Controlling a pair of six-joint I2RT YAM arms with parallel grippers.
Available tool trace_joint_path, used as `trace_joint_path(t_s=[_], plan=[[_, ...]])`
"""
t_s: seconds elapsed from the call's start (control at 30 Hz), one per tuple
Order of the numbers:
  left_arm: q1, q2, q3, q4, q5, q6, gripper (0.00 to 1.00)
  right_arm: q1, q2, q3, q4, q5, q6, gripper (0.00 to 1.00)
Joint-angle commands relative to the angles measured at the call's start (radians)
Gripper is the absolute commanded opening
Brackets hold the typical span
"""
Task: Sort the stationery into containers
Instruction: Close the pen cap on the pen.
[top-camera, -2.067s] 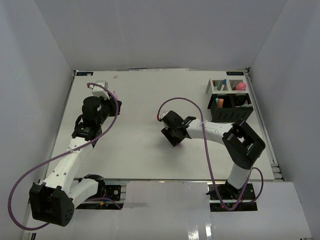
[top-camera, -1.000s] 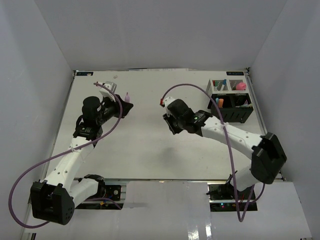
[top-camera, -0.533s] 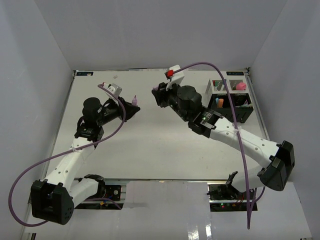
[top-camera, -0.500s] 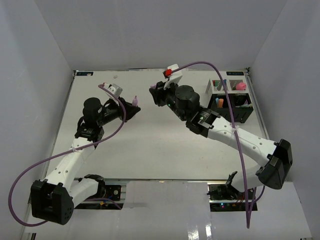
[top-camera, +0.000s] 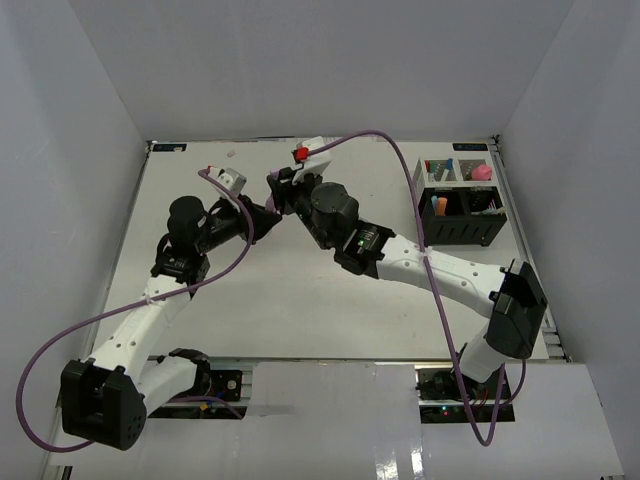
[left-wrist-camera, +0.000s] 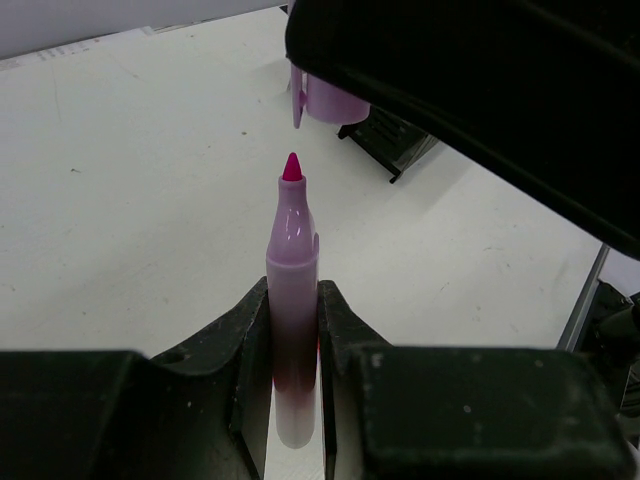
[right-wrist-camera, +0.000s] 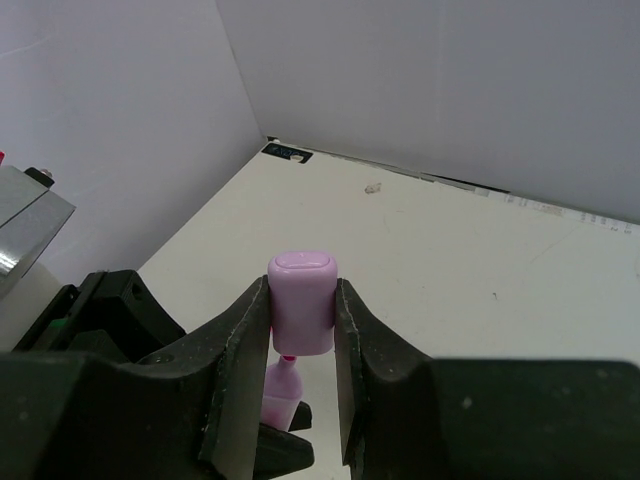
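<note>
Alignment matters most in what looks like a capping step: the cap should come straight down the axis of the marker, its mouth centred over the pink tip; in the left wrist view the cap hangs just above the tip and slightly to the right, apart from it, so a small sideways correction seems wise before pressing; a crooked push could smear the tip or twist the marker in its hold.

The left gripper is clamped narrowly on the lilac marker barrel, tip upward; the right gripper is closed to the cap's width, pinching its sides; both meet above the far, left-of-centre part of the counter, well apart from the black organizer at the far right.
</note>
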Motion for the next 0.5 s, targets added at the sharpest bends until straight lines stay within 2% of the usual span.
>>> trace_joint_path(t_s=[0.0,0.47], plan=[[-0.003,-0.032,-0.014,0.028,-0.02,0.011,0.13,0.015,-0.008,0.047,0.077,0.05,0.029,0.08],[-0.003,-0.047,-0.018,0.033,-0.031,0.005,0.12,0.025,0.036,0.01,0.112,0.043,0.084,0.08]])
